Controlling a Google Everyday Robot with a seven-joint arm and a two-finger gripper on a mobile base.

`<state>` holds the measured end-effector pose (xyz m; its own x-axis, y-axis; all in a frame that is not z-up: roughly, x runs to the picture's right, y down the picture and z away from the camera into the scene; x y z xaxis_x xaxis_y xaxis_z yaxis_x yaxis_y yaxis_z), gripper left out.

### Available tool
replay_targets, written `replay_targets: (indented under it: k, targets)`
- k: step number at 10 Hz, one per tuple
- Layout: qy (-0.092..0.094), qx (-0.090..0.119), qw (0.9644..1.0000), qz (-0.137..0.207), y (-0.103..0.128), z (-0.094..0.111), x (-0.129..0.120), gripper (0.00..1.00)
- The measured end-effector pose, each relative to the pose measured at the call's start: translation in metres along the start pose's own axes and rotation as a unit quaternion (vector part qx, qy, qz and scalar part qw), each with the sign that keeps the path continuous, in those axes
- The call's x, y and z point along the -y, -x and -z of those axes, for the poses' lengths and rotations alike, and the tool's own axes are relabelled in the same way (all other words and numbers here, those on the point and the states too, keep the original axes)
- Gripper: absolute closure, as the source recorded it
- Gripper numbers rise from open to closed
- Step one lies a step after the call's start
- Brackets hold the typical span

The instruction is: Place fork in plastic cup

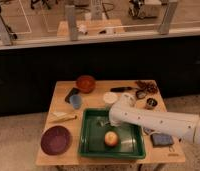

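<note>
I have the arm [158, 121] reaching in from the right, across the table [60, 90] and down into the green tray [88, 145]. The gripper [106, 121] sits low over the tray's back left part, with its fingers pressed together.

Right at its tip there is a thin pale glint on the tray floor, which I take for the fork [99, 121]. It looks as if it lies flat, with its long axis running roughly left to right across the tray. I cannot tell which end carries the tines. I also cannot tell whether the fingers are pinching it or only touching it.

An apple [111, 138] lies in the tray too, nearer the front and just apart from the gripper.

The cup [76, 101] stands upright on the table outside the tray, beyond its back left corner and well apart from the fork. A bowl [85, 83] stands behind the cup. A white cup [110, 98] stands just behind the tray, beside the arm's bend.

A yellowish stick [63, 118] lies left of the tray, and a purple plate [56, 139] sits in front of the stick. A black-handled tool [122, 89] lies towards the back right, and a blue sponge [162, 139] lies right of the tray under the arm.
</note>
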<state>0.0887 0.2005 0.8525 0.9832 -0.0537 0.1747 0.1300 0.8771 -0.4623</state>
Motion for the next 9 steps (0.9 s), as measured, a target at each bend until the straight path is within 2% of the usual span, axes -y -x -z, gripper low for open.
replay_targets:
  k: [3,9]
  targets:
    - [0.012,0.023,0.9997,0.006,-0.0074,0.0136,0.0086,1.0]
    - [0.011,0.024,0.9996,0.005,-0.007,0.0142,0.0094,1.0]
